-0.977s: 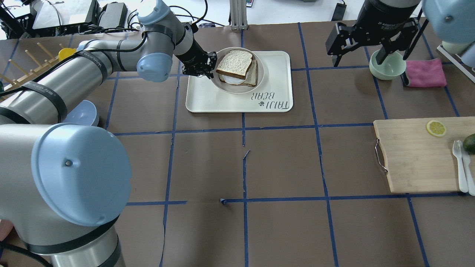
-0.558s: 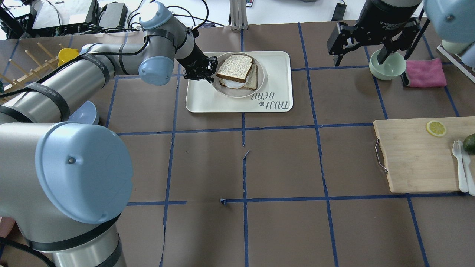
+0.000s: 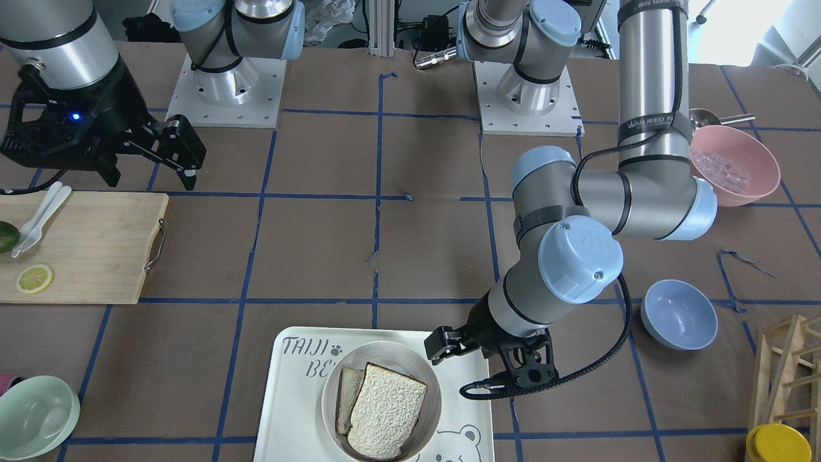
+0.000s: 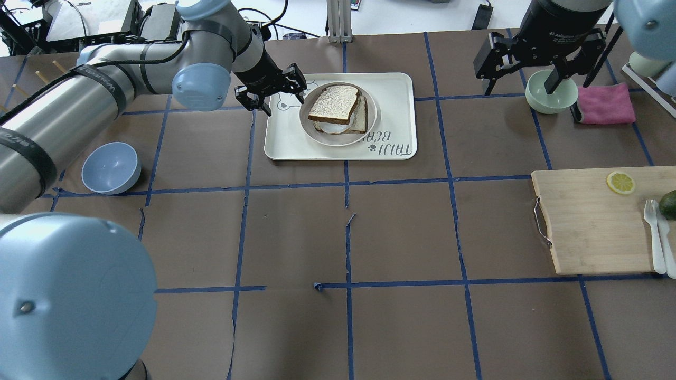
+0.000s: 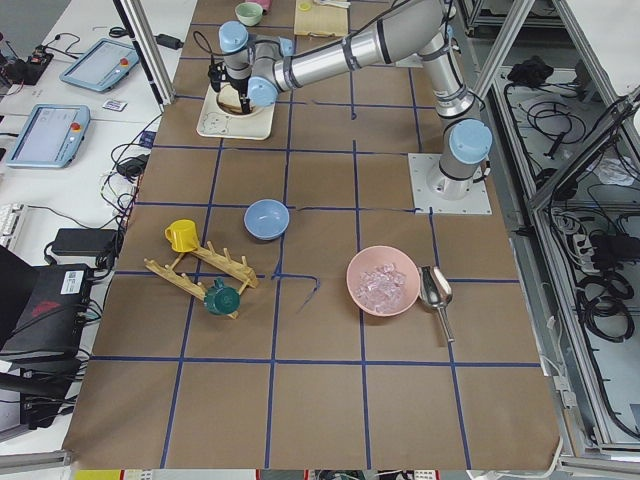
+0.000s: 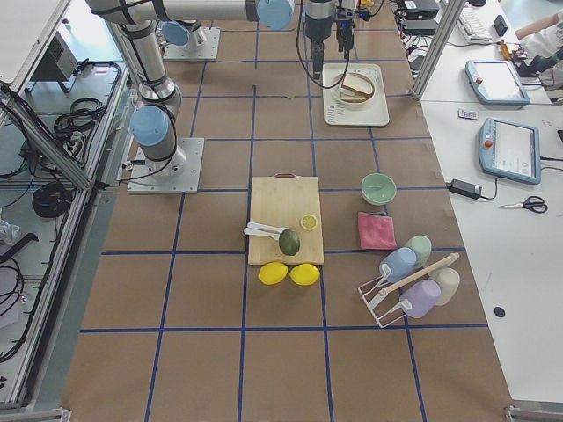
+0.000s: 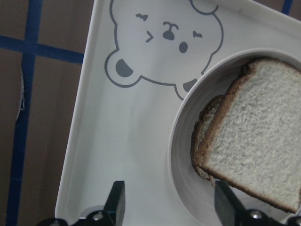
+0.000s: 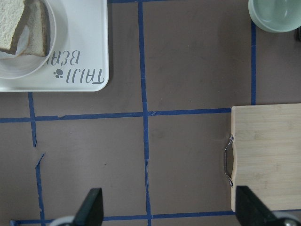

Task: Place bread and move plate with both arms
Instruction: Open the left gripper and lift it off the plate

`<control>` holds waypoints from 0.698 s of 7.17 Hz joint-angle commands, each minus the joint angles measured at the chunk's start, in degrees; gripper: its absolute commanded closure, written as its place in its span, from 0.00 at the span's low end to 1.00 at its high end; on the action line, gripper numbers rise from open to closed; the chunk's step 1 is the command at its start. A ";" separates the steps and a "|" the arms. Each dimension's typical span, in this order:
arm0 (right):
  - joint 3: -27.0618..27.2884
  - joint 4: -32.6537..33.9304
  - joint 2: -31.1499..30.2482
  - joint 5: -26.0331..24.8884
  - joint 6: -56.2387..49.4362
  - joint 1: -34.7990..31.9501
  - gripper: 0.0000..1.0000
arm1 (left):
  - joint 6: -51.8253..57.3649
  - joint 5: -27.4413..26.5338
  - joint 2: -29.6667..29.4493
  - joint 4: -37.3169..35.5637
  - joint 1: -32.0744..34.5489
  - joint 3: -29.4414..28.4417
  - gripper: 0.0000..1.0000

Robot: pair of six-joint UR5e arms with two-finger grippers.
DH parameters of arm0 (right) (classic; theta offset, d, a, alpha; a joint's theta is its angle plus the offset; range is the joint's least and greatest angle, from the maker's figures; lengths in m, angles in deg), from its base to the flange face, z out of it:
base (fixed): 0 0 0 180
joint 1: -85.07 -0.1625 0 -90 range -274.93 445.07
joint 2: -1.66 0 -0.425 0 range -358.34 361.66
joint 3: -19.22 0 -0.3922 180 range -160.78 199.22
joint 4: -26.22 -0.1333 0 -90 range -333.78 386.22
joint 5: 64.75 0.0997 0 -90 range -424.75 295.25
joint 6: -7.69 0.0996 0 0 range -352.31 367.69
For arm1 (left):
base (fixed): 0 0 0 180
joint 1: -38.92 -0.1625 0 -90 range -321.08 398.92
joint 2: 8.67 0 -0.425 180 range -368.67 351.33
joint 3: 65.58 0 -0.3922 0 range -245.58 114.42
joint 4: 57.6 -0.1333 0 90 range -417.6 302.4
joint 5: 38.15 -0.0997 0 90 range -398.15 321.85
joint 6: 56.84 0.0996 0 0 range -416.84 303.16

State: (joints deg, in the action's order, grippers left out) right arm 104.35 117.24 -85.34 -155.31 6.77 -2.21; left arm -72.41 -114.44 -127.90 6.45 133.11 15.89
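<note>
- A pale slice of wheat bread with a brown crust (image 4: 334, 102) lies slanted on top of a second slice, inside a round off-white plate (image 4: 306, 120).
- The plate sits on a white rectangular bear-print tray (image 4: 288, 143).
- The left gripper (image 4: 275, 99), black and two-fingered, hangs over the tray just beside the plate's rim, jaws spread and empty.
- The right gripper (image 4: 520, 79) hovers well apart, high up near a wooden cutting board, jaws wide and holding nothing.

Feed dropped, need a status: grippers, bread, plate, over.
Left gripper open, hovering at plate rim, over tray. Right gripper open, high up near cutting board. Bread on plate, atop second slice. Nothing blocking plate.
</note>
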 commanded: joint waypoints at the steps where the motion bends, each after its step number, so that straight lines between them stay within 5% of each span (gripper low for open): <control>1: 0.04 0.03 -0.10 0.04 0.21 -0.08 0.00 | 0.01 -0.35 11.06 12.96 0.65 0.26 0.00; 3: 0.04 -0.23 -0.45 0.04 0.48 -0.17 0.00 | 0.01 -1.49 19.87 24.31 0.56 0.79 0.00; 5: 0.04 -0.23 -0.54 0.12 0.48 -0.17 0.00 | 1.49 -8.41 25.94 30.85 0.39 2.01 0.00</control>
State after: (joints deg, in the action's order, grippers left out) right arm 104.37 117.05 -85.81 -155.26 7.23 -2.37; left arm -72.04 -119.11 -106.07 32.90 133.63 17.07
